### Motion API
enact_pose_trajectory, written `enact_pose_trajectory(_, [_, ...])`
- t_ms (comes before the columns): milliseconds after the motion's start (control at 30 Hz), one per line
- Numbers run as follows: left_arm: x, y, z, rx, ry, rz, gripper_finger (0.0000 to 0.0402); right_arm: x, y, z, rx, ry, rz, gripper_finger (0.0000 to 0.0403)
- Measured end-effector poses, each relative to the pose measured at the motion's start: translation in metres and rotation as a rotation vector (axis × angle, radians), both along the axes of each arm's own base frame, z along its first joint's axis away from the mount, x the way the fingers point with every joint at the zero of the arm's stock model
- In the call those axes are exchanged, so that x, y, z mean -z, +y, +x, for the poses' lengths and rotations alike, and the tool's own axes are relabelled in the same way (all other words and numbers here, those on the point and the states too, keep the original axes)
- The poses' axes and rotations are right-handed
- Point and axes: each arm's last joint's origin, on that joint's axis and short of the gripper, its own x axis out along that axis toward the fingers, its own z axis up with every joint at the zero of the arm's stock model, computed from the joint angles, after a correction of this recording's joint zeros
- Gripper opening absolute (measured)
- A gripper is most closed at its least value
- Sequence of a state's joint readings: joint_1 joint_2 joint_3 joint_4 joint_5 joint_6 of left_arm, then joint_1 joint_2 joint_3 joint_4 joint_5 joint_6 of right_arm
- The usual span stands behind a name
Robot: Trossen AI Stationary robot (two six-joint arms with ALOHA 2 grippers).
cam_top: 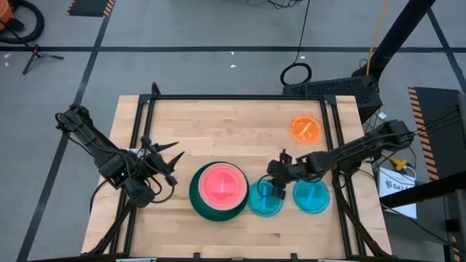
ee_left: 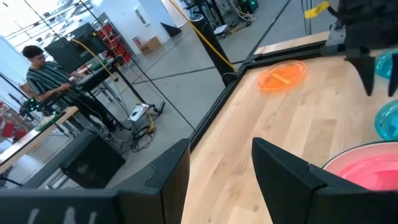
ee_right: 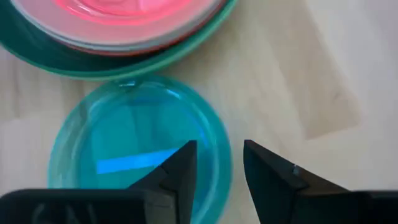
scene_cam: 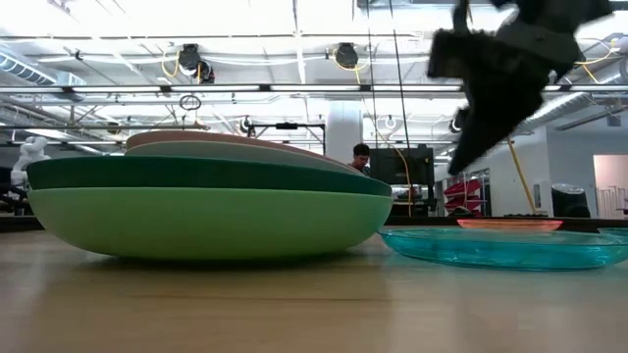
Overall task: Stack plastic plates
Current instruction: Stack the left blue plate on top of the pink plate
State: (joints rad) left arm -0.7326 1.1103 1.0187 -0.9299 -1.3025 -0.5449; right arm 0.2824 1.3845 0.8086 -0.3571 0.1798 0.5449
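A stack of plates (cam_top: 218, 191) stands at the table's near middle: light green at the bottom (scene_cam: 206, 221), dark green on it, others above, hot pink on top (ee_right: 118, 15). Two translucent blue plates (cam_top: 265, 198) (cam_top: 312, 196) lie flat to its right. A bright orange plate (cam_top: 306, 128) lies at the far right. My right gripper (ee_right: 219, 165) is open above the nearer blue plate's rim (ee_right: 221, 146), one finger over the inside and one outside, clear of it in the low view (scene_cam: 471, 147). My left gripper (cam_top: 173, 154) is open and empty left of the stack.
A black frame rail (cam_top: 240, 97) runs along the table's far edge and rails run down both sides. Bare wood lies at the far middle (cam_top: 226, 131) and along the near edge. A person (ee_left: 46, 68) works at a desk beyond the table.
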Motion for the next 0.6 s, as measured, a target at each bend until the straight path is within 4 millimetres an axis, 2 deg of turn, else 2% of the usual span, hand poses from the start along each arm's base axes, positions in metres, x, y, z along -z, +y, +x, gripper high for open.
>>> enact_pose_trajectory(100, [0.0,0.002,0.001,-0.015,-0.001,0.0,0.0179,0.019,-0.003,-0.013,0.05,-0.003,0.069,0.0126])
enact_pose_trajectory(233, [0.0,0.006,0.004,-0.041,-0.01,-0.004,0.0179,0.034,-0.005,-0.021,0.072,0.027,0.089,0.0126])
enact_pose_trajectory(600, [0.0,0.011,0.007,-0.071,-0.006,-0.001,0.0179,0.057,-0.004,-0.015,0.068,0.09,0.042,0.0126])
